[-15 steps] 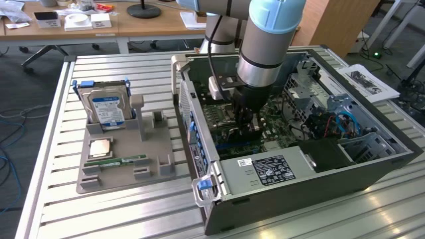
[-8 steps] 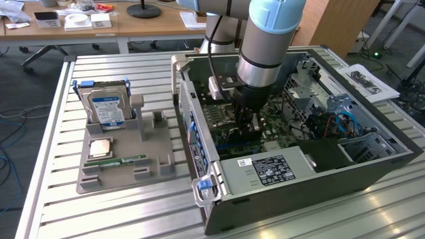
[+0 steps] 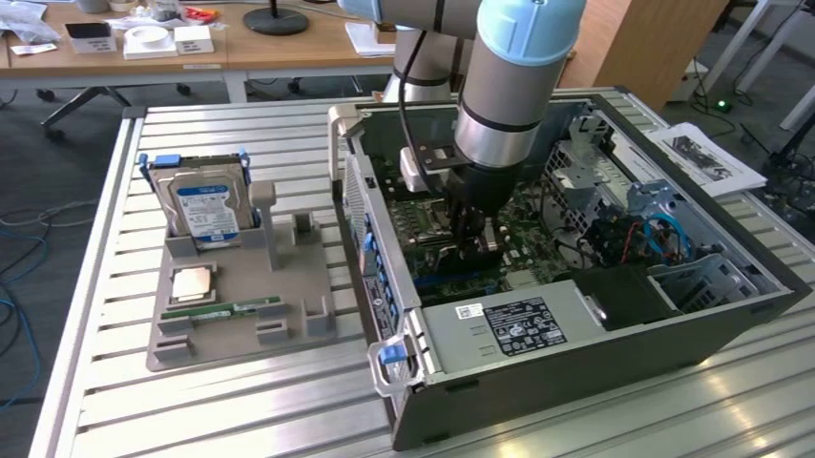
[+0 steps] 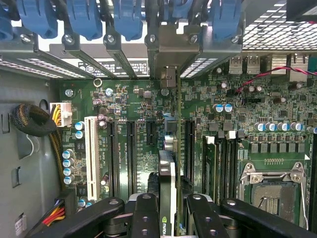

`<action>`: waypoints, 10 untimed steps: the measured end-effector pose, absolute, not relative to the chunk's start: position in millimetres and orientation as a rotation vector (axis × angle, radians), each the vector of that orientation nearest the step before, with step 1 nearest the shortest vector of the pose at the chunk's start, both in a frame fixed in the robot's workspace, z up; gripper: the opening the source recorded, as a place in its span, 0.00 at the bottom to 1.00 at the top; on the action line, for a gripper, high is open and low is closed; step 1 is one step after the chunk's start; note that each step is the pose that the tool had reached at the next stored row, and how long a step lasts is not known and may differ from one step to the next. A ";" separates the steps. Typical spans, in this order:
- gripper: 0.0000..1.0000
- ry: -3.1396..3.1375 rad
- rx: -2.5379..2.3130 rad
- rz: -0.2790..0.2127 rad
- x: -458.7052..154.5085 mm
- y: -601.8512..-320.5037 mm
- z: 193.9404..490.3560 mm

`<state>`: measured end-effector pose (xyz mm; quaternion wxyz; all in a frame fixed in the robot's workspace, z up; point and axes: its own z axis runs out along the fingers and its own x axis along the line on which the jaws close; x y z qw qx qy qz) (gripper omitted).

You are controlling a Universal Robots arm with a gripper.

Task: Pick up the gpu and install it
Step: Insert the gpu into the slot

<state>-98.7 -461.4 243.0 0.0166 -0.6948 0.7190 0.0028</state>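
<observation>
My gripper (image 3: 478,240) reaches down into the open computer case (image 3: 713,329), over the motherboard (image 3: 433,224). In the wrist view my gripper (image 4: 168,210) is shut on the gpu (image 4: 168,168), with a black finger (image 4: 144,213) on either side of it. The gpu stands on edge, a thin dark card with a small logo on its upper edge. Its pale metal bracket (image 4: 171,52) reaches the row of rear slot openings. The card runs parallel to the black expansion slots (image 4: 131,148), between two of them. I cannot tell whether it touches the board (image 4: 133,99).
Blue slot latches (image 4: 81,17) line the case's rear wall. A white slot (image 4: 90,153), a cable bundle (image 4: 34,121) and the CPU socket (image 4: 272,183) flank the card. Outside, a grey holder (image 3: 242,320) carries a hard drive (image 3: 204,205) and a memory stick (image 3: 223,312).
</observation>
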 end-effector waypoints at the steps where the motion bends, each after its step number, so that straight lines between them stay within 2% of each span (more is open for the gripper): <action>1: 0.27 2.235 -2.160 0.009 -98.7 -461.5 243.0; 10: 0.27 2.235 -2.160 0.008 -98.9 -461.4 242.3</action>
